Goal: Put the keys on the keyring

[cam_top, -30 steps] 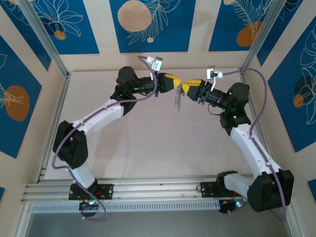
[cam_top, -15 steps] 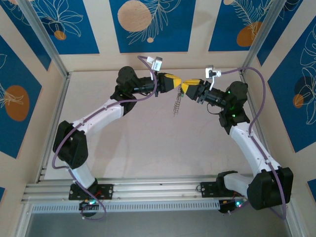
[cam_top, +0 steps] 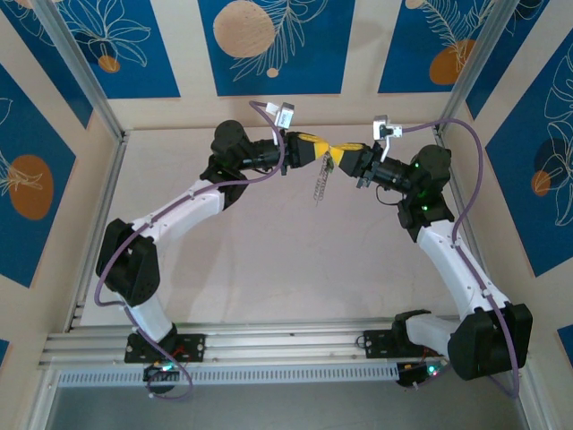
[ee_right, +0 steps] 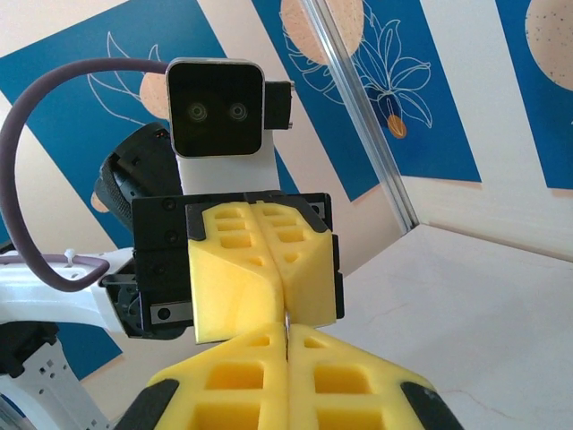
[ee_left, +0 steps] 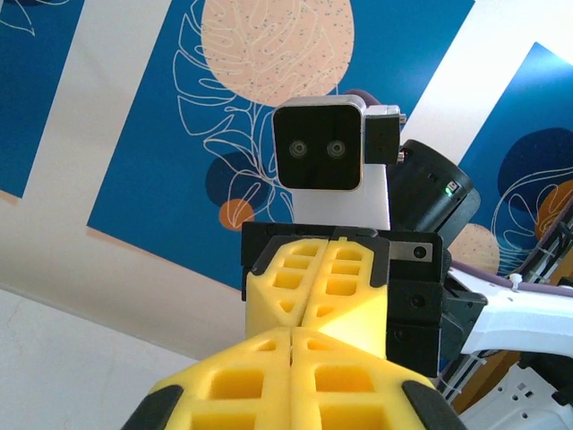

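High over the back of the table, my left gripper and my right gripper meet tip to tip, both shut. From that meeting point the keyring hangs down as a short string of small silvery pieces, clear of the table. In the right wrist view a thin sliver of metal shows, pinched between the right gripper tips, with the left gripper pressed against them. The left wrist view shows the left gripper with its yellow pads together, against the right gripper. The keys cannot be made out.
The pale table lies well below both grippers. Slanted aluminium posts and blue patterned wall panels close in the back and sides. A metal rail carries both arm bases at the near edge.
The right gripper has closed and pushed left against the left gripper's tips. The hanging keyring has swung slightly left. The left arm has stayed still.
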### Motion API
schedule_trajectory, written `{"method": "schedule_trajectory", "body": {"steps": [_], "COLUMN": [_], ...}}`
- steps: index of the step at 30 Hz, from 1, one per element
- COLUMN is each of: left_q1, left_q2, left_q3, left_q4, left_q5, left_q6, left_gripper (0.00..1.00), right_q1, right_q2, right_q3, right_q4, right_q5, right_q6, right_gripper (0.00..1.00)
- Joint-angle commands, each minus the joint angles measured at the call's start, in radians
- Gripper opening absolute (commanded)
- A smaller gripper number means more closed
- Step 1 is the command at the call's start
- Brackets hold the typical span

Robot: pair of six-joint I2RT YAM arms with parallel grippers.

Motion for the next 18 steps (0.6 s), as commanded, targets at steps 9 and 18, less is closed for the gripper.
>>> {"method": "schedule_trajectory", "body": {"steps": [9, 18], "left_q1": [-0.013, 0.006], "left_q2": [0.003, -0.006], "left_q3": [0.003, 0.023], "left_q4": [0.065, -0.010], "left_q5": [0.012, 0.074], "left_q6": [-0.018, 0.032], "left_gripper": [0.00, 0.23], "right_q1": [0.005, -0.024], "right_q2": [0.022, 0.059], "right_q3": [0.034, 0.118], "right_q4": [-0.028, -0.199], "right_q5": [-0.040, -0.088], "right_q6": [-0.015, -0.150], "right_gripper": [0.00, 0.00]}}
